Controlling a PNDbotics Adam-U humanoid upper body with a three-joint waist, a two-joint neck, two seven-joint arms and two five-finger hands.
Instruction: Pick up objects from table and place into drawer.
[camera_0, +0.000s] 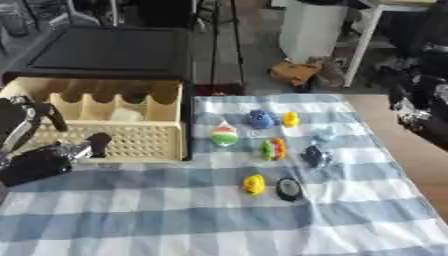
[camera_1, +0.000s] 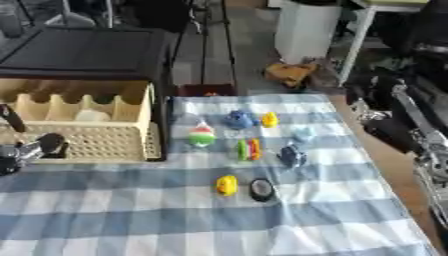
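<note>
Checked cloth (camera_0: 219, 220) fills the foreground, its small toys (camera_0: 254, 184) lying right of the cream drawer (camera_0: 105, 135). Only the left eye view shows the left hand (camera_0: 39, 162) whole, fingers nearly closed and holding nothing, while the right eye view shows the right arm (camera_1: 411, 130); that hand's fingers cannot be made out.

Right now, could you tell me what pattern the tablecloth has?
Blue and white checks on the tablecloth, clearest in the left eye view.
</note>
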